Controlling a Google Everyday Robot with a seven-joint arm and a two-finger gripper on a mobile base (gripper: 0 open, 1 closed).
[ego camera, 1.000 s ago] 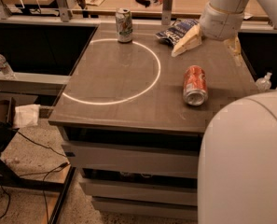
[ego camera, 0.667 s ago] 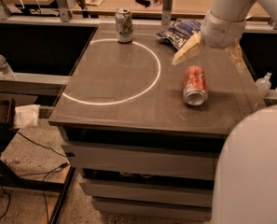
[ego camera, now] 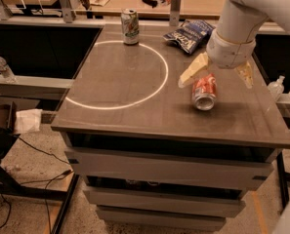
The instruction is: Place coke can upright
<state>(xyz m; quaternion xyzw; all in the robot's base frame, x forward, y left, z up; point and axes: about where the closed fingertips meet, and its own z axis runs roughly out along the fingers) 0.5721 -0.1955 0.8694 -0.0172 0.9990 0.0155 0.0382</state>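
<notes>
Pincer (ego camera: 215,84) hangs just outside the white ring (ego camera: 116,74) on the counter (ego camera: 149,123), on the ring's side away from the water bottle (ego camera: 3,67). I see its two pale fingers (ego camera: 193,70) spread wide, with nothing gripped. The coke can (ego camera: 204,94) lies on its side directly beneath, between the fingers, silver end toward me, also just off the ring's edge. I cannot tell whether either finger touches it. A green-and-white can (ego camera: 130,26) stands upright on the ring's far edge, and a blue chip bag (ego camera: 188,35) lies beyond the ring, near that can.
</notes>
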